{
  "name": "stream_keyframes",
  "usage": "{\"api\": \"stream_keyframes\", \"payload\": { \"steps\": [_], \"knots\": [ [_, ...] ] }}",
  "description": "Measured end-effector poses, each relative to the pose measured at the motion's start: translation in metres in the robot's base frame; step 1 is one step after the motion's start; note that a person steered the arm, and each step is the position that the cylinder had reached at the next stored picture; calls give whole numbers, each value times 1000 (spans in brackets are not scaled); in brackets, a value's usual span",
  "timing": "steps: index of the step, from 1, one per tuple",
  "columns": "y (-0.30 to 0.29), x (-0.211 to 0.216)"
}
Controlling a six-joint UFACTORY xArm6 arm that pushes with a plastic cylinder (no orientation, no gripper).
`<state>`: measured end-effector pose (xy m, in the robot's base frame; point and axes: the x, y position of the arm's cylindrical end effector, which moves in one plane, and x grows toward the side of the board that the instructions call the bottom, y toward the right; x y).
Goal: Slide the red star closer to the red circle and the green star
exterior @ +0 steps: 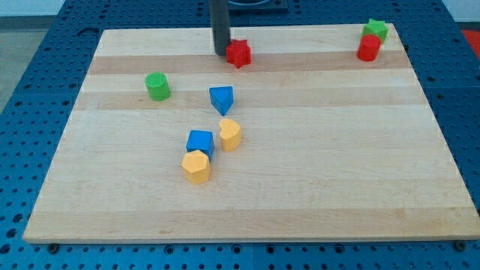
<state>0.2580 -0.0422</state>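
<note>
My tip (220, 52), a plain rod end effector with nothing to open or hold, touches the red star (238, 53) just to its right; red circle (368, 48) and green star (375, 30) sit far right.

The worktop (300, 165) is pale, smooth, matt wood (grain in long bands); the red star (238, 53) looks like smooth plastic.

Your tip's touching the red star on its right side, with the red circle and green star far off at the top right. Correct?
Not quite: my tip is at the red star's left side, as the camera view shows. The red circle and green star do sit at the top right.
</note>
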Motion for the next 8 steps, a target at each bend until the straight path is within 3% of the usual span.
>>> {"api": "stream_keyframes", "payload": {
  "steps": [2, 3, 5, 7, 8],
  "knots": [
    [-29, 32],
    [0, 28],
    [104, -26],
    [111, -22],
    [152, -22]
  ]
}}
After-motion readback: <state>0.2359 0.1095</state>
